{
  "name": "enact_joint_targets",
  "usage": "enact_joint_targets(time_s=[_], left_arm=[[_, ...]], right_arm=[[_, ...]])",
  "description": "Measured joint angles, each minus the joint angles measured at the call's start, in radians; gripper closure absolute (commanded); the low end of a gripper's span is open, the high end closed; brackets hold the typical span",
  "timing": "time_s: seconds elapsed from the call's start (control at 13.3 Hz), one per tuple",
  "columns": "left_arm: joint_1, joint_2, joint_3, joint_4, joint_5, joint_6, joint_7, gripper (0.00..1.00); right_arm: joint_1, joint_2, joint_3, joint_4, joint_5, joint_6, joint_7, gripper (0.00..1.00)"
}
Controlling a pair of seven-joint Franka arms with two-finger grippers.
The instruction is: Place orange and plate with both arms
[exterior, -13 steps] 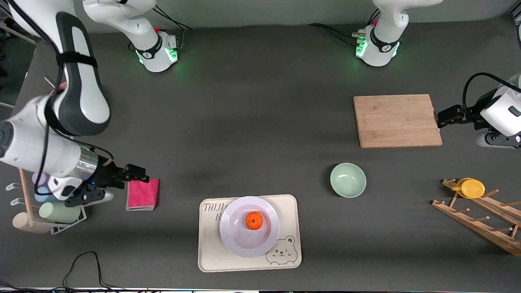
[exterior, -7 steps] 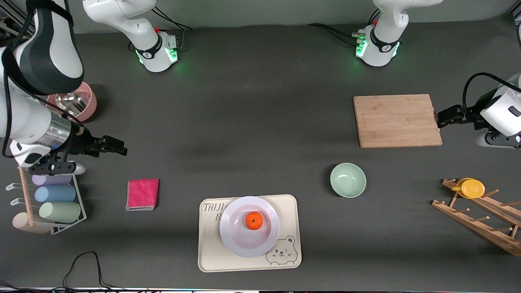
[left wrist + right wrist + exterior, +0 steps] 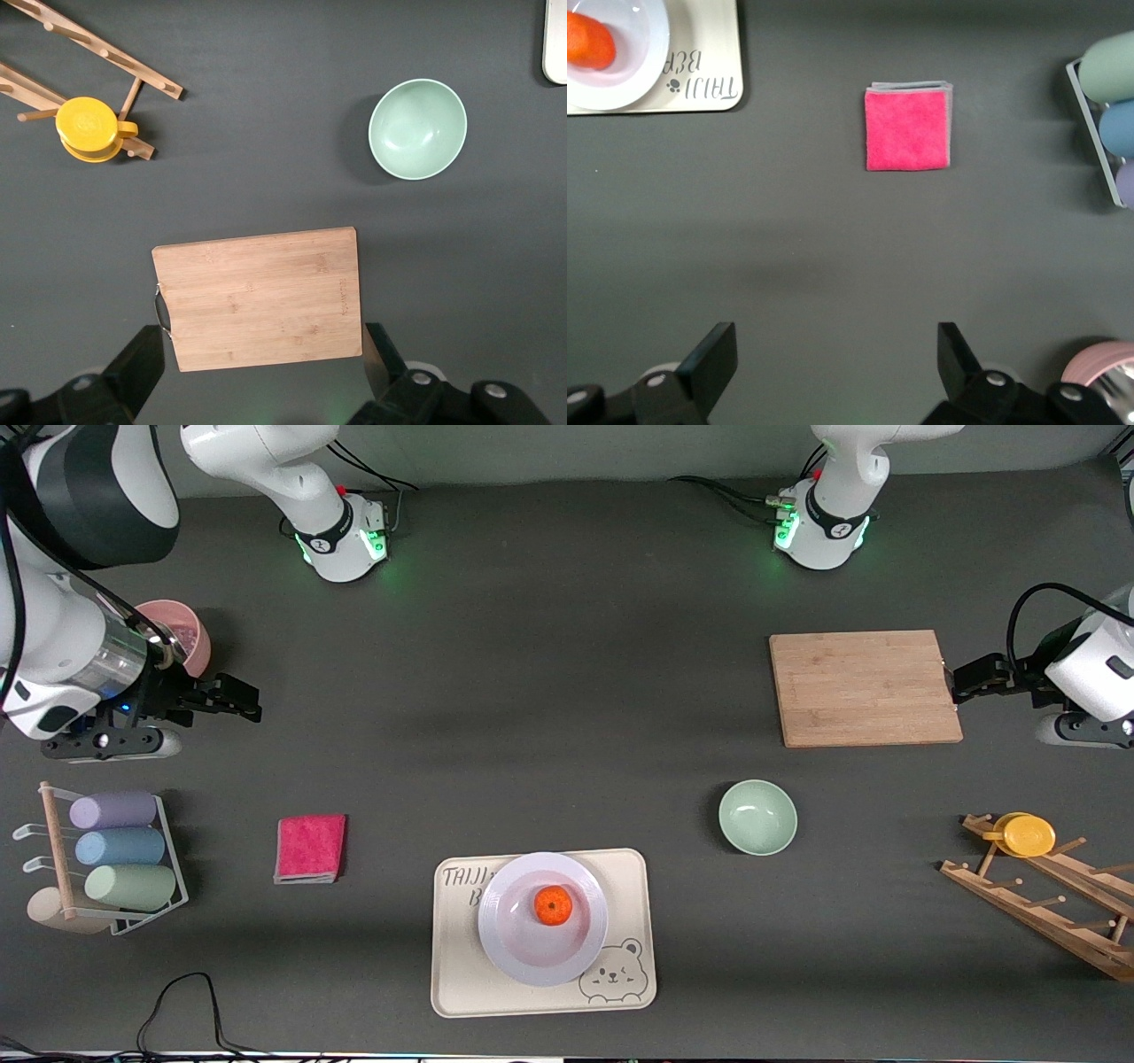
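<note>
Resting on the dark table, lower centre of the front frame: cream bear tray, printed with a word on its upper edge, second line starting with "B" and then hidden under the plate; drawn bear face in its lower corner. Seen upside down, second line starting "BE", in the upper corner of the right wrist view. No other writing readable.

Lying at the right of the frame: wooden cutting board, bare. Below it at the frame's edge: wooden peg rack with flat yellow cup on it.

Sitting on the tray: white plate, covering part of the print. Placed in the plate's middle: orange, touching nothing else.

Standing at lower left: wire holder with four pastel cylinders. Between board and tray: pale green bowl. Just above the holder, partly hidden by the arm: pink bowl. Between holder and tray: pink folded cloth.

Hanging at the left of the frame, over bare table beside the pink bowl: right gripper, fingers spread wide, holding nothing. Hanging at the board's edge toward the left arm's end: left gripper, fingers likewise spread wide, empty, touching nothing.
</note>
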Motion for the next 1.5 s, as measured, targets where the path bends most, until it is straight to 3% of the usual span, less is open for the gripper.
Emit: enact_joint_targets(time_s=[0.9,1.35,1.5], left_arm=[[0.0,0.0,0.0,0.0,0.0,0.0,0.0,0.0],[0.0,0.0,0.0,0.0,0.0,0.0,0.0,0.0],[0.0,0.0,-0.001,0.0,0.0,0.0,0.0,0.0]], right_arm=[[-0.016,-0.045,-0.019,-0.007,-0.006,-0.05,0.061,0.0],[-0.295,-0.144,0.253,-0.128,0.009,-0.035,0.043,0.0],[-0.334,-0.182,0.299,-0.152,0.02,-0.035,0.034,0.0]])
